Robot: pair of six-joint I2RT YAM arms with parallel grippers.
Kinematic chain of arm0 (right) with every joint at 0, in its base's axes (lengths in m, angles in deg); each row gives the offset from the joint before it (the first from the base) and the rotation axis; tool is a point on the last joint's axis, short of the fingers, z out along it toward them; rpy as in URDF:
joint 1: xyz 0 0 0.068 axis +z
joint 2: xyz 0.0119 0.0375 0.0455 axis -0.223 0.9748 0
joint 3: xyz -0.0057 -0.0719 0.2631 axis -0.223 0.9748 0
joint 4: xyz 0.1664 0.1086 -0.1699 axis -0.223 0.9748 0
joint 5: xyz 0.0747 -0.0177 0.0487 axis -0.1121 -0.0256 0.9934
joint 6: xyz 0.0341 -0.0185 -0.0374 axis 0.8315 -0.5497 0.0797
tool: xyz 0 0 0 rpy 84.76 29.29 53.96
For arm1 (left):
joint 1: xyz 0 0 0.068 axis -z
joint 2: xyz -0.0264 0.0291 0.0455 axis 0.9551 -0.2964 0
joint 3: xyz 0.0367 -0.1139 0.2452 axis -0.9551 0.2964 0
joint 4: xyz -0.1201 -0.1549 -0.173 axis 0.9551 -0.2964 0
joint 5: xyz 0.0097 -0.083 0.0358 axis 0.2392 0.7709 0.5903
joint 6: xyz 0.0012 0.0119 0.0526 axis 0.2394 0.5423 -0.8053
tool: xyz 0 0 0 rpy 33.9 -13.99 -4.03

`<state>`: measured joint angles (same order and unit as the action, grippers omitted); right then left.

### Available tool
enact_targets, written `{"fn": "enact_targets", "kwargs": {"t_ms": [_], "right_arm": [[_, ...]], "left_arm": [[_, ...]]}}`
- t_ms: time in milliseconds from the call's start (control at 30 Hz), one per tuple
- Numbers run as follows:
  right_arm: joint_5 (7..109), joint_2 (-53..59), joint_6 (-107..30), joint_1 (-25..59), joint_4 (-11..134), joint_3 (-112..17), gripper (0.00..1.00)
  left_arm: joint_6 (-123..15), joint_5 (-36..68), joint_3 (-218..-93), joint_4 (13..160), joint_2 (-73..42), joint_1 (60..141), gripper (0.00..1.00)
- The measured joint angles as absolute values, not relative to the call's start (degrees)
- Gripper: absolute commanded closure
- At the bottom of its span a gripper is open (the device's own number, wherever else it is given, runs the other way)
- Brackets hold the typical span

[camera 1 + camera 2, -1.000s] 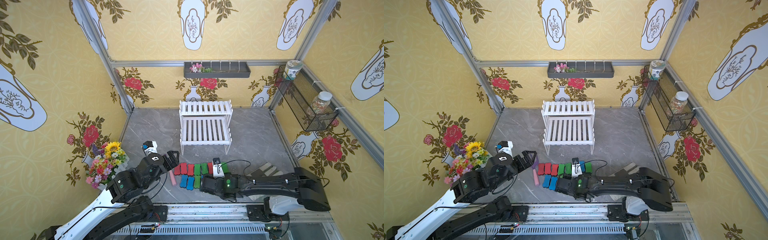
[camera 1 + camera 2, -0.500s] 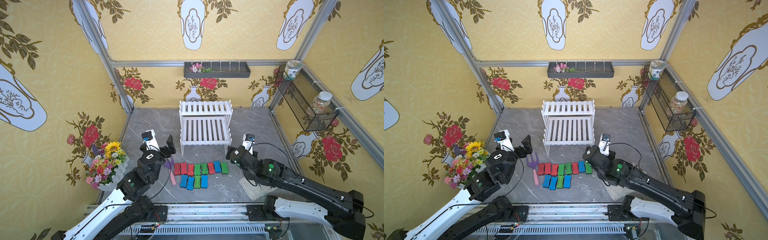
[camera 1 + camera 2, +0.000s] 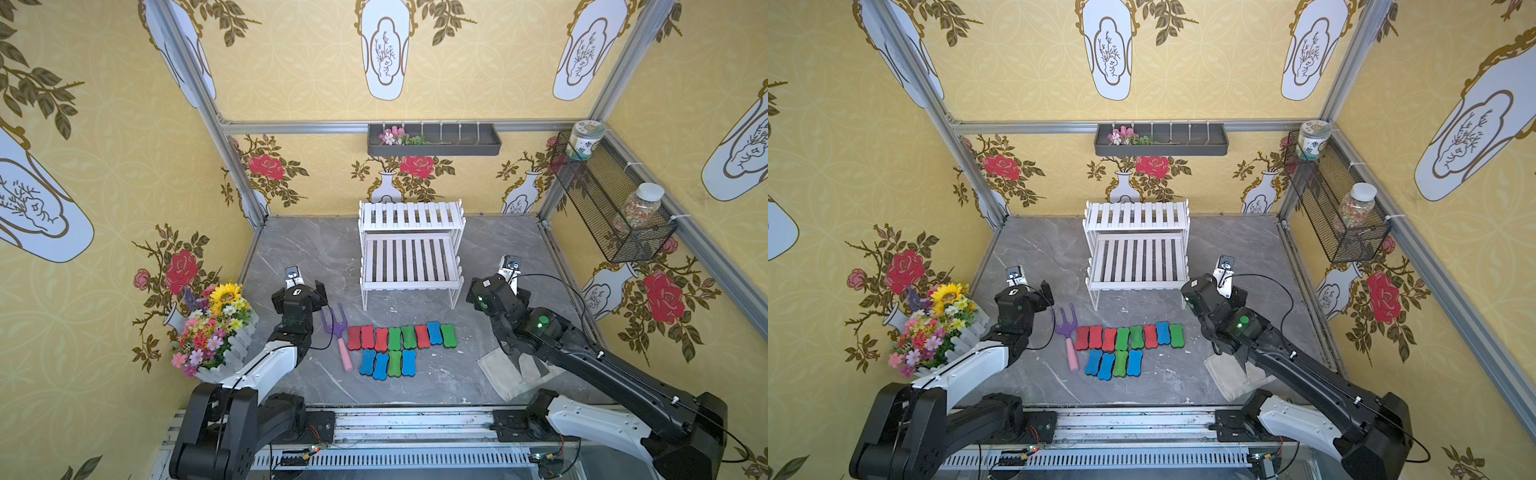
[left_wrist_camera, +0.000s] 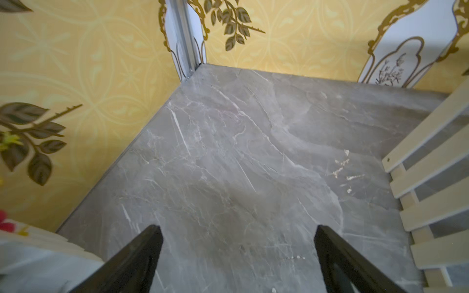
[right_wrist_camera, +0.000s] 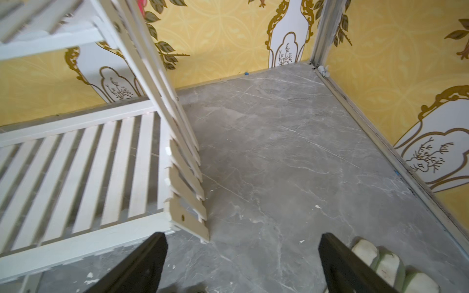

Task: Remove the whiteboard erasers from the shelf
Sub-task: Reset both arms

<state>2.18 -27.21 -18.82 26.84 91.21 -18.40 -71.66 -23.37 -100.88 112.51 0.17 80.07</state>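
I've got L gripper at 8 o'clock of shelf, jaws spread wide over bare floor. Fork sits at 9 o'clock of the erasers. All twelve lie on floor in two rows, 6 o'clock of shelf, not touching it. R gripper at 4 o'clock, also spread wide, gripping nothing.

tabletop: grey marble-look, smooth, faint sheen | shelf: white painted wood slats, matt | 12 whiteboard erasers: matt foam look | basket: black metal wire mesh | frame rail: bare brushed metal | cloth: pale, creased fabric
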Motion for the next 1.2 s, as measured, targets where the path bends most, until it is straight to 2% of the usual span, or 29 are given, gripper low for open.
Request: {"fn": "enact_targets", "kwargs": {"t_ms": [233, 267, 333, 533, 667, 900, 1033, 1200], "right_arm": [[7.34, -30.25, -22.88, 15.08, 80.11, -8.17, 0.03], [7.95, -30.18, -23.76, 14.08, 77.84, -7.08, 0.03], [8.36, -29.92, -25.79, 12.41, 74.51, -5.76, 0.03], [3.36, -27.34, -39.19, 9.14, 59.37, 0.16, 0.03], [2.16, -23.45, -48.21, 5.29, 47.91, 6.10, 0.03], [6.02, -13.70, -49.09, -2.51, 35.28, 12.66, 0.03], [11.64, -9.98, -49.02, -6.30, 25.90, 15.31, 0.03], [21.26, -5.72, -51.75, -6.82, 22.15, 13.12, 0.03]], "left_arm": [[-72.23, -16.79, -95.17, 128.44, -7.33, 76.29, 0.01], [-71.99, -16.23, -93.99, 130.54, -6.76, 75.37, 0.05], [-70.79, -15.09, -90.43, 134.87, -4.29, 74.43, 0.01], [-69.63, -12.42, -87.26, 144.00, -7.68, 73.51, 0.00], [-68.58, -12.77, -87.26, 146.78, -8.01, 72.18, 0.00], [-67.75, -12.42, -87.26, 148.11, -7.94, 72.03, 0.00], [-67.73, -12.42, -87.26, 148.31, -7.94, 72.03, 0.00], [-67.73, -12.40, -87.26, 148.31, -7.92, 72.03, 0.00]]}}
